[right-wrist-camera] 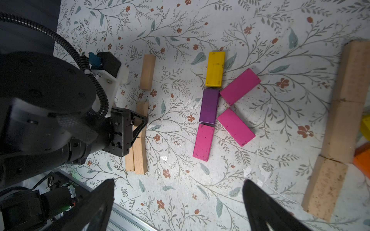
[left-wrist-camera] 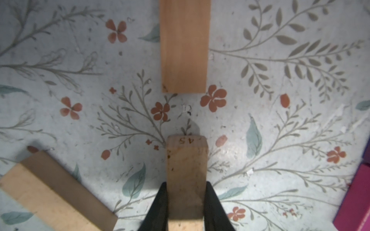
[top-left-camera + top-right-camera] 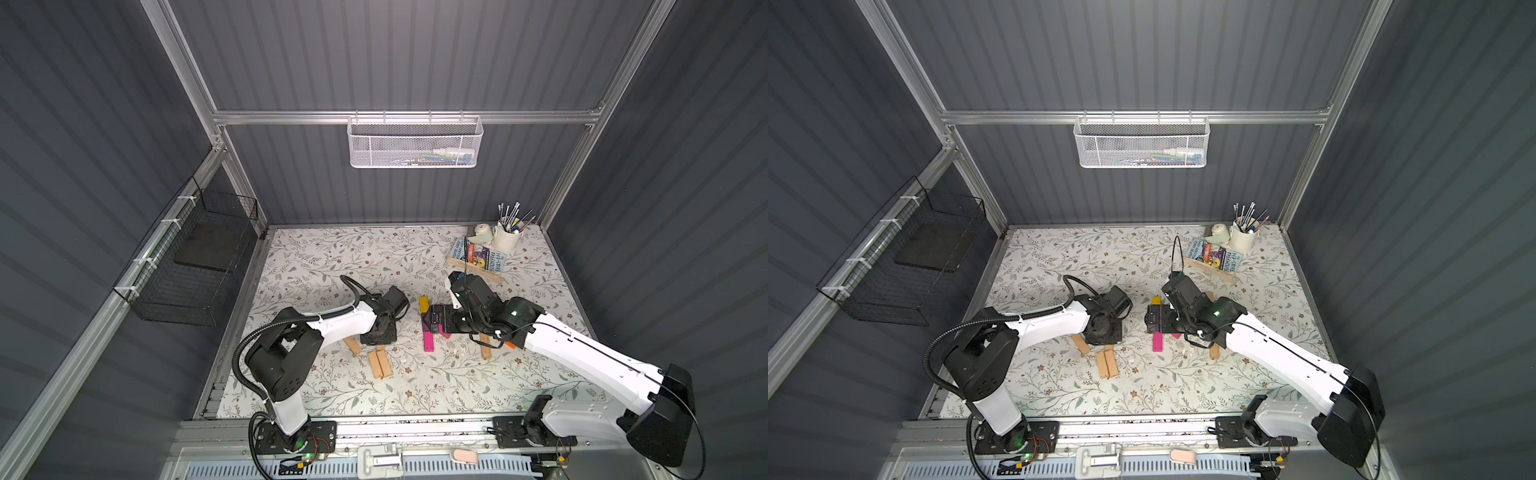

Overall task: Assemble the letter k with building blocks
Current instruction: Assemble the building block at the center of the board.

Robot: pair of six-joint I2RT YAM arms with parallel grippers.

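Observation:
Coloured building blocks lie as a K on the floral table: yellow [image 1: 215, 69], purple [image 1: 209, 106] and magenta [image 1: 203, 142] in a line, with two slanted magenta blocks [image 1: 240, 86] [image 1: 236, 127] beside it. My right gripper [image 1: 178, 182] hangs open above them, nothing between its fingers. My left gripper [image 2: 186, 184] is shut on a plain tan block [image 2: 187, 160], low over the table. Another tan block [image 2: 184, 46] lies just ahead of the held one, in line with it. In both top views the arms hide most of the K; its magenta end [image 3: 428, 340] [image 3: 1158, 341] shows.
A pair of tan blocks [image 3: 380, 363] lies side by side near the left gripper, with one more [image 3: 353, 345] to their left. A row of tan blocks [image 1: 344, 128] and an orange one [image 1: 363, 162] lie under the right arm. A book tray [image 3: 478, 259] and a brush cup [image 3: 507, 237] stand at the back right.

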